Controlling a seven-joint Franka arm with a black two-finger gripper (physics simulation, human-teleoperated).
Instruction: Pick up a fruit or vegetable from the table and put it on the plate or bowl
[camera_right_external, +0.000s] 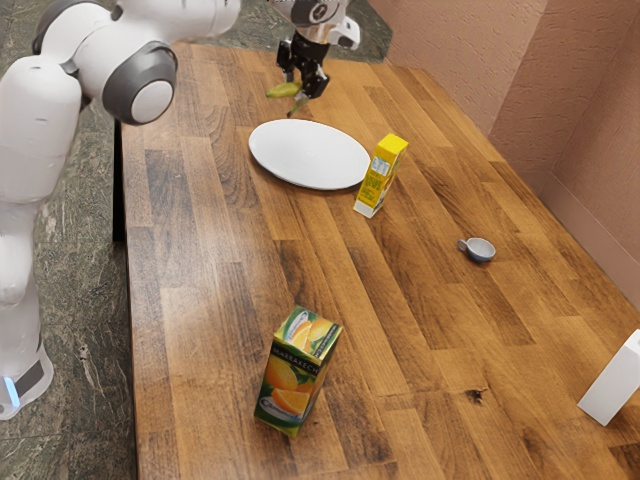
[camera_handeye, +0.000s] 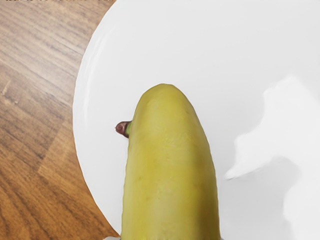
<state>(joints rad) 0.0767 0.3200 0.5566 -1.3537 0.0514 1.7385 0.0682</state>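
Observation:
A yellow-green banana (camera_right_external: 283, 90) hangs in my black gripper (camera_right_external: 302, 93), which is shut on it in the air above the far rim of the white plate (camera_right_external: 309, 153). In the wrist view the banana (camera_handeye: 170, 170) reaches out from under my hand, its brown stem tip showing at its side, with the plate (camera_handeye: 210, 55) spread beneath it and the wooden table (camera_handeye: 35, 125) beside the plate's rim.
A yellow juice carton (camera_right_external: 381, 175) stands at the plate's right rim in the exterior view. A small blue-grey cup (camera_right_external: 478, 249) lies further right. An orange juice carton (camera_right_external: 297, 371) stands near the front, and a white box (camera_right_external: 612, 380) sits at the right edge.

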